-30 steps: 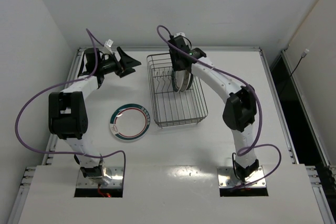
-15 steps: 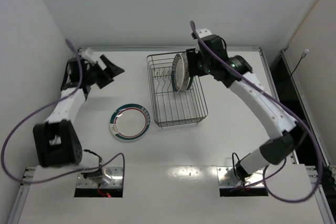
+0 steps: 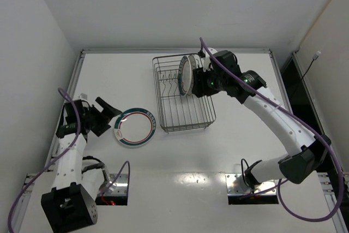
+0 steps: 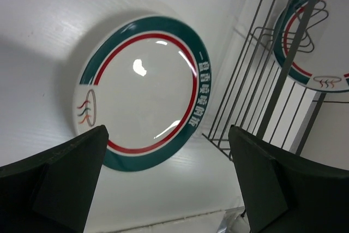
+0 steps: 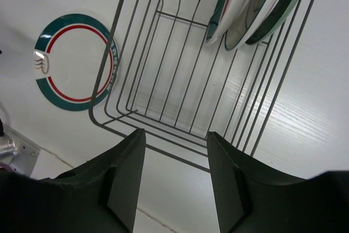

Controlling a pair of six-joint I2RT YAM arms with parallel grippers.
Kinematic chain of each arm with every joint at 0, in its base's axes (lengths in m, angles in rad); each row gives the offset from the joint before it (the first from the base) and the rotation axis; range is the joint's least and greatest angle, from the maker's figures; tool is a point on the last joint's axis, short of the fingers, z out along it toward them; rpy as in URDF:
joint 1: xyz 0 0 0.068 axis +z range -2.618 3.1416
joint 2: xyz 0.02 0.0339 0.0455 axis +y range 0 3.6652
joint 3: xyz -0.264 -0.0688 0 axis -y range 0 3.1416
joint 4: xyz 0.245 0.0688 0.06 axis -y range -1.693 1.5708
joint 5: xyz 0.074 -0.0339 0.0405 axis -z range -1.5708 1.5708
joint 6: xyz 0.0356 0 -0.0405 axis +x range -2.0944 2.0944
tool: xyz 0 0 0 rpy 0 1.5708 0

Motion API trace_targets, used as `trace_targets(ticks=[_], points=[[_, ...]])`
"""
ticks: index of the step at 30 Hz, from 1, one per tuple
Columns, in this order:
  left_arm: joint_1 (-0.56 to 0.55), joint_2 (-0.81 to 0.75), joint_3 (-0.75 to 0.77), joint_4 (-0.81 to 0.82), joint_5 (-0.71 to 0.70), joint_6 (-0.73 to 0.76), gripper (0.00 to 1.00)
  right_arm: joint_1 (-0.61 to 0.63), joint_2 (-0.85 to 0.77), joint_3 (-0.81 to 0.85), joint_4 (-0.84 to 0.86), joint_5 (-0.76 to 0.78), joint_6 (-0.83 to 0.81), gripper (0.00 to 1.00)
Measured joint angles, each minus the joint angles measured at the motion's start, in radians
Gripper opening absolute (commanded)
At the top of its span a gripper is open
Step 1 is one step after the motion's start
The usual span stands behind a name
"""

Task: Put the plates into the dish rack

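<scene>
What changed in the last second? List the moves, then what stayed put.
The left gripper swung from the far left back toward its base and now sits open beside the loose plate. The right gripper pulled off the racked plates to their right, open and empty. The loose plate, racked plates and dish rack stayed put.

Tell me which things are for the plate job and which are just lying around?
For the job: the plate lying flat, the plates standing up, the dish rack.
Just there: the table, the wall.
</scene>
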Motion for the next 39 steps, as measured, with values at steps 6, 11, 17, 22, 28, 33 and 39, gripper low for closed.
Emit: trace_targets(ticks=[6,11,17,22,28,33,39], points=[[0.0,-0.05,-0.055,-0.094,-0.025,0.006,0.9,0.0,-0.004,0.0,0.006,-0.014,0.002,0.47],[-0.002,-0.052,-0.121,-0.135,-0.031,0.005,0.87,0.0,-0.016,0.0,0.006,-0.02,0.002,0.47],[-0.032,-0.011,-0.131,-0.135,-0.056,-0.001,0.82,-0.005,-0.029,0.0,0.005,-0.024,0.002,0.47],[-0.075,0.04,-0.164,-0.071,-0.069,-0.031,0.68,-0.016,-0.033,0.0,0.004,-0.029,0.002,0.47],[-0.109,0.173,-0.188,0.004,-0.087,-0.055,0.49,-0.047,-0.033,0.002,-0.006,-0.037,0.0,0.47],[-0.117,0.24,-0.188,0.059,-0.114,-0.058,0.11,-0.091,-0.031,0.038,-0.045,-0.032,-0.019,0.47],[-0.114,0.31,-0.125,0.084,-0.1,-0.029,0.0,-0.122,-0.031,0.058,-0.051,-0.055,-0.026,0.47]])
